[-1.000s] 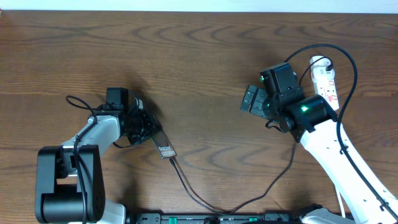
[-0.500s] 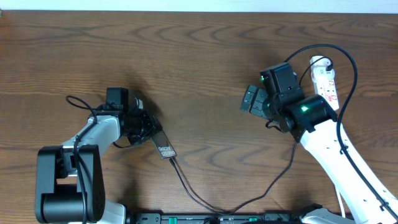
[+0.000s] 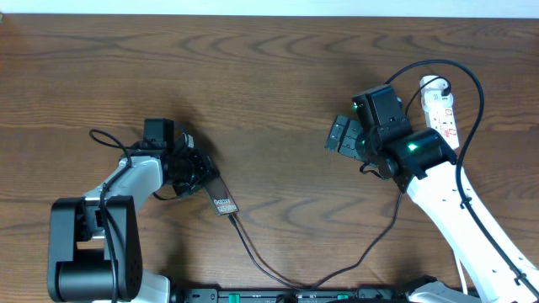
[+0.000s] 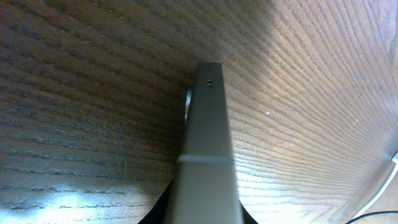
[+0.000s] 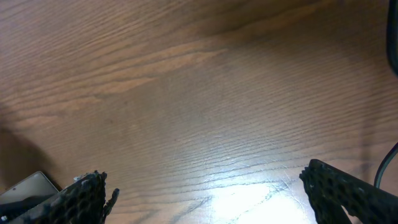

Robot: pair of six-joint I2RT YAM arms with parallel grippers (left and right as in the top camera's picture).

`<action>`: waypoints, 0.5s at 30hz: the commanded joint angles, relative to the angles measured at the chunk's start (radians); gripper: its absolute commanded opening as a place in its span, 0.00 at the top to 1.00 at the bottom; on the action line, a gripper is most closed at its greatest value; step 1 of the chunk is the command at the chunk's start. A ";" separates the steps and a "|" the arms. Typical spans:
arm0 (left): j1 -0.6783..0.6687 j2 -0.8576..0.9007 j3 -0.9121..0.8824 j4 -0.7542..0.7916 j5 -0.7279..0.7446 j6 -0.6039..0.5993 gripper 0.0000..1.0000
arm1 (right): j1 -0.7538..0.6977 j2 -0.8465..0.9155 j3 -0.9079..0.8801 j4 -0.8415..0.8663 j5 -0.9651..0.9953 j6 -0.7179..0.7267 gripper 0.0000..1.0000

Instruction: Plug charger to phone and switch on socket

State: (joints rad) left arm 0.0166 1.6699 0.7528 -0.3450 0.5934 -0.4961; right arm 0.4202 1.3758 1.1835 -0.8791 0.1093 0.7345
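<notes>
**Left arm has phone; right arm idle over bare wood**

Left gripper (image 3: 200,177) is clamped on the phone (image 3: 221,201), at the table's (image 3: 269,67) left-centre. From the left wrist, the phone shows as a thin edge running up from between the fingers. The charger (image 3: 253,252) meets the phone's lower end. Right gripper (image 3: 339,135): its 2 fingers spread wide, nothing between them. The socket (image 3: 442,109) lies far right, beside the right arm.

End effectors: left (image 3: 196,173) apparently clamped, right (image 3: 339,135) spread.

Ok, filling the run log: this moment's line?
left gripper: shut on phone | right gripper: open | charger: at phone end | socket: untouched
</notes>
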 commanded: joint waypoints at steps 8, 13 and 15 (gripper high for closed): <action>-0.003 -0.008 -0.011 -0.017 -0.007 0.006 0.83 | 0.007 -0.008 0.006 -0.004 0.015 0.013 0.01; -0.003 -0.008 -0.011 -0.022 -0.007 0.006 0.78 | 0.007 -0.008 0.006 -0.004 0.015 0.013 0.01; -0.003 -0.008 -0.011 -0.022 -0.007 0.006 0.77 | 0.007 -0.008 0.006 -0.005 0.015 0.013 0.01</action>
State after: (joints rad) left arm 0.0166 1.6688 0.7528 -0.3546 0.5991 -0.4969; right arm 0.4202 1.3758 1.1835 -0.8795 0.1089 0.7345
